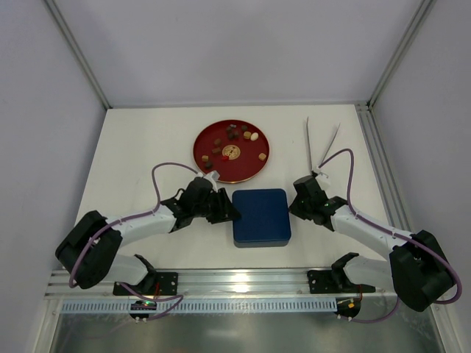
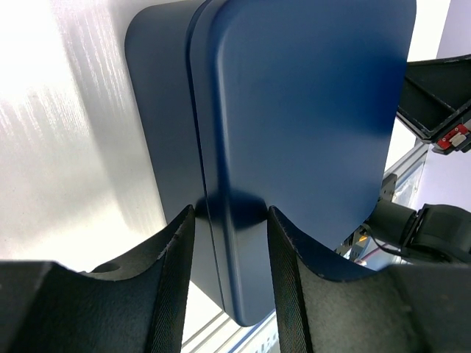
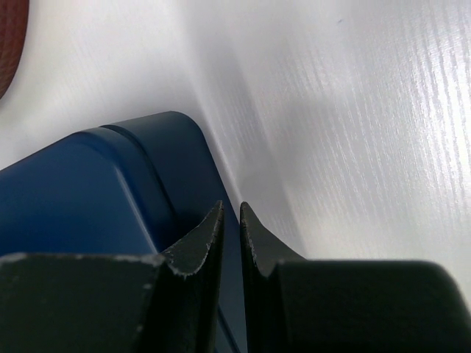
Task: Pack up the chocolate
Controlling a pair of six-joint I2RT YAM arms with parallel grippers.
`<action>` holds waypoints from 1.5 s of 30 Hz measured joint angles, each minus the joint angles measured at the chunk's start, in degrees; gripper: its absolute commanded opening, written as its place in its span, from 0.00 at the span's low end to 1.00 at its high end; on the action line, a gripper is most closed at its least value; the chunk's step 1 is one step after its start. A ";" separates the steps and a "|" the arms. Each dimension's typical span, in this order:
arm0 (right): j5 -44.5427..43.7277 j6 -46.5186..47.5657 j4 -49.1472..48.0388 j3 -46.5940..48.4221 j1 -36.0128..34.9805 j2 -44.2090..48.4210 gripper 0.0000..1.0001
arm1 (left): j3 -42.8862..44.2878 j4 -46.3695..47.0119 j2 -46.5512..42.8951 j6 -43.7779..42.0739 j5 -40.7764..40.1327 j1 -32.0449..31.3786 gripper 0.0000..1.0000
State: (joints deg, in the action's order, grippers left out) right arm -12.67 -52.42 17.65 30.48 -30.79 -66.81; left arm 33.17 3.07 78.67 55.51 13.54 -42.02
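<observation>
- Chocolate (image 1: 232, 135) in dark, light-brown and cream pieces lies scattered on a red plate (image 1: 200, 151) at the far middle of the table (image 1: 140, 147), apart from both arms.
- Bare table runs from the plate's left side out to the white side wall.
- On the right, thin metal tongs (image 1: 321, 143) lie near the far right edge, between the plate and the wall.
- A closed dark-blue box (image 1: 260, 217) sits just nearer than the plate, squarely between the two grippers.
- The left gripper (image 2: 229, 213) is at the box's left side. Its jaws are parted, one on either side of the rounded edge where lid meets base, and I cannot tell whether they press on it.
- The right gripper (image 3: 230, 209) has its jaws closed to a slit, holding nothing, with the tips right by the box's right-hand corner.
- A metal rail (image 1: 243, 279) lines the near edge, with a strip of bare table between it and the box.
</observation>
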 measured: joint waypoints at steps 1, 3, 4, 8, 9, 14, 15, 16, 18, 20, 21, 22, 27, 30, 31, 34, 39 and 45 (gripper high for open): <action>-0.20 0.04 0.00 0.00 0.00 0.00 0.16 | -0.02 0.28 0.13 0.02 0.02 0.00 0.41; -0.39 0.15 0.00 0.00 0.07 0.00 0.17 | -0.02 0.76 0.26 0.02 0.00 0.02 0.41; -0.50 0.24 0.02 0.00 0.07 0.00 0.17 | -0.04 0.94 0.44 0.02 -0.02 0.02 0.41; -1.11 1.05 0.44 0.20 0.07 -0.22 0.25 | -0.02 1.49 0.90 0.04 0.00 0.04 0.41; -1.49 1.31 0.96 0.48 0.13 -0.35 0.29 | -0.02 1.68 1.01 0.04 -0.02 0.04 0.41; -2.51 3.43 3.85 3.65 0.98 -0.70 0.36 | -0.04 2.73 1.46 0.59 -0.04 0.04 0.41; -2.54 4.11 4.26 4.61 1.42 -0.70 0.39 | -0.04 2.95 1.46 0.68 -0.02 0.04 0.41; -2.54 4.63 4.48 5.40 1.84 -0.70 0.40 | -0.04 3.08 1.51 0.79 -0.02 0.04 0.41; -2.23 6.05 4.87 7.48 2.75 -0.66 0.43 | -0.04 3.23 1.62 0.87 -0.02 0.04 0.41; -1.95 7.37 4.94 9.55 3.61 -0.63 0.45 | -0.04 3.58 1.77 0.90 0.02 0.04 0.41; -1.64 8.11 4.96 10.51 3.91 -0.61 0.45 | -0.02 3.69 1.84 0.90 0.04 0.04 0.41; -1.36 8.79 4.90 11.32 4.09 -0.61 0.46 | -0.02 3.78 1.90 0.90 0.09 0.04 0.41; 1.84 10.82 4.31 12.50 4.33 -1.03 0.48 | 0.13 3.87 2.14 0.90 0.17 0.04 0.41; 3.52 11.58 3.80 12.22 4.33 -2.45 0.48 | 0.31 3.76 2.29 0.87 0.33 0.04 0.41; 3.98 11.67 3.54 11.96 4.33 -2.82 0.48 | 0.37 3.76 2.34 0.87 0.35 0.04 0.41; 4.98 11.85 3.23 11.39 4.35 -3.67 0.48 | 0.55 3.76 2.49 0.87 0.44 0.04 0.41; 5.95 12.04 2.82 10.97 4.33 -4.81 0.48 | 0.57 3.74 2.51 0.87 0.44 0.04 0.41; 6.19 12.09 1.40 10.62 4.33 -5.16 0.48 | 0.66 3.72 2.60 0.87 0.50 0.04 0.41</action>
State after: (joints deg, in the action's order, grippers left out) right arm -6.48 -40.34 19.05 41.10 -26.46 -71.96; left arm 33.82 6.79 81.28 56.38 14.04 -41.98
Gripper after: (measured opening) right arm 0.479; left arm 0.419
